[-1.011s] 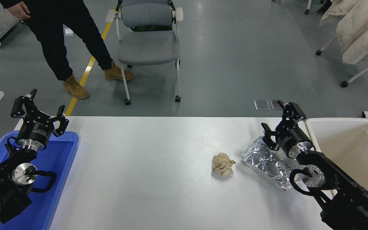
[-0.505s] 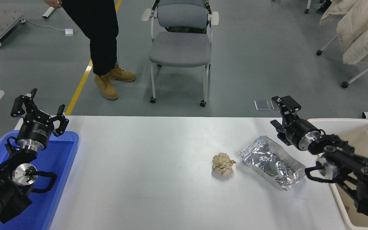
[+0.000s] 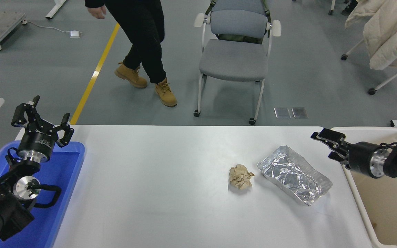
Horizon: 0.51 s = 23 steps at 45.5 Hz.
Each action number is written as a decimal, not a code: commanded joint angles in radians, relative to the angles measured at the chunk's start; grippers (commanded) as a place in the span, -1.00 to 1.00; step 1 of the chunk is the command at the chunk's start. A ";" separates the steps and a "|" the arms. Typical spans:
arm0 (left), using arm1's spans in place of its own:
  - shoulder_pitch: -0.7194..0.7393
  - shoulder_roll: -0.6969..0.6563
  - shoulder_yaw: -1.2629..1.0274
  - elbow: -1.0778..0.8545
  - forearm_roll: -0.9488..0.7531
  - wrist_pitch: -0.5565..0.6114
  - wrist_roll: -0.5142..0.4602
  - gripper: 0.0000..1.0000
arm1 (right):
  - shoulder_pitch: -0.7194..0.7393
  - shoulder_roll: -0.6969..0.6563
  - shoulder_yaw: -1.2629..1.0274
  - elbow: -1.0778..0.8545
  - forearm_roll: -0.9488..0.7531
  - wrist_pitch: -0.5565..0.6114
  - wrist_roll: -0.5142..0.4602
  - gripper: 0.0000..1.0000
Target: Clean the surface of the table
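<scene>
The white table surface (image 3: 157, 193) carries a crumpled brown paper ball (image 3: 241, 176) right of centre and a crinkled foil tray (image 3: 294, 174) beside it. My right gripper (image 3: 326, 145) comes in from the right edge at the table's far right corner, pointing left. It is open and holds nothing, and it hovers a little beyond and to the right of the foil tray. My left gripper (image 3: 43, 117) stands parked and open above the far end of the blue tray (image 3: 65, 186).
A cream-white bin (image 3: 367, 130) sits off the table's right end, under my right arm. Beyond the far edge a person (image 3: 143, 38) walks past a grey wheeled chair (image 3: 234, 58). A white coat (image 3: 388, 31) hangs at top right.
My right arm has swung right and back, off the foil tray to the bin's edge, its gripper now pointing left. The person and the chair have moved to the right.
</scene>
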 commanded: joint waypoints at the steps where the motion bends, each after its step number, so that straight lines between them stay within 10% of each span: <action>1: 0.000 0.000 0.000 0.000 0.000 0.000 0.000 1.00 | 0.037 -0.034 -0.104 0.043 0.113 0.041 -0.205 0.99; 23: 0.000 0.000 0.000 0.001 0.000 0.000 0.000 1.00 | 0.012 0.167 -0.090 -0.004 0.468 -0.018 -0.253 0.99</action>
